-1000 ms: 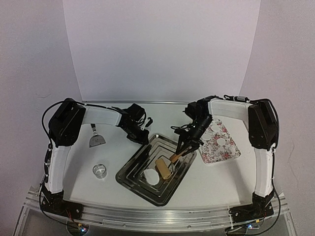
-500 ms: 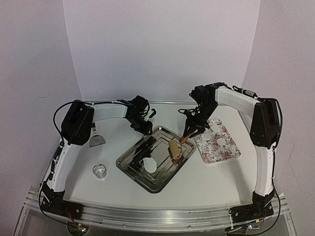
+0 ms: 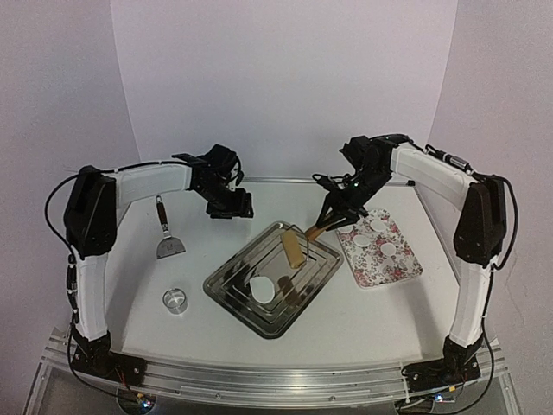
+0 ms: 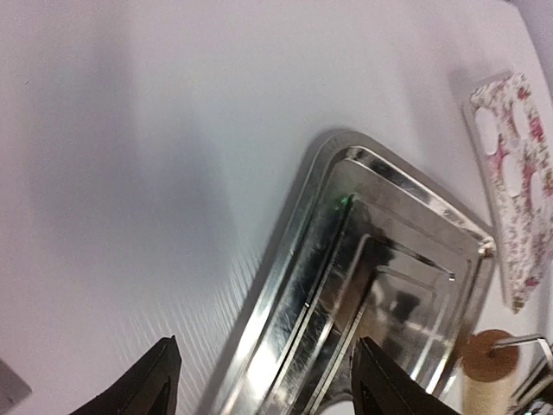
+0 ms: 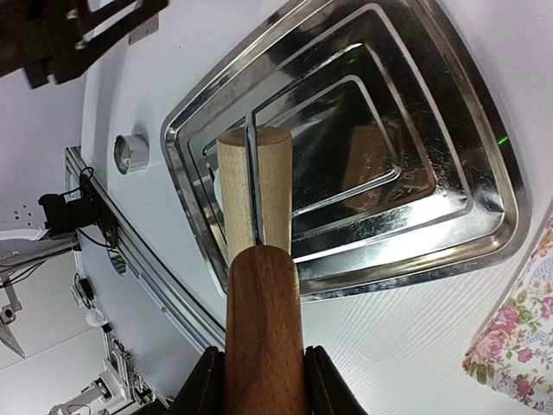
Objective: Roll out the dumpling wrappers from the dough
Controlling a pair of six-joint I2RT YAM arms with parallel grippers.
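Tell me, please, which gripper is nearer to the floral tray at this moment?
The right. The right gripper, shut on the rolling pin handle, hovers just off the far left corner of the floral tray; the left gripper, open, sits beyond the metal tray.

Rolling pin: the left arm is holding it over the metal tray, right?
Not quite. The right gripper is holding the rolling pin over the metal tray, clamped on its wooden handle, as the right wrist view shows. The left gripper is open and empty.

Soft even light, tray (image 5: 471, 156) glare — left wrist view blurred
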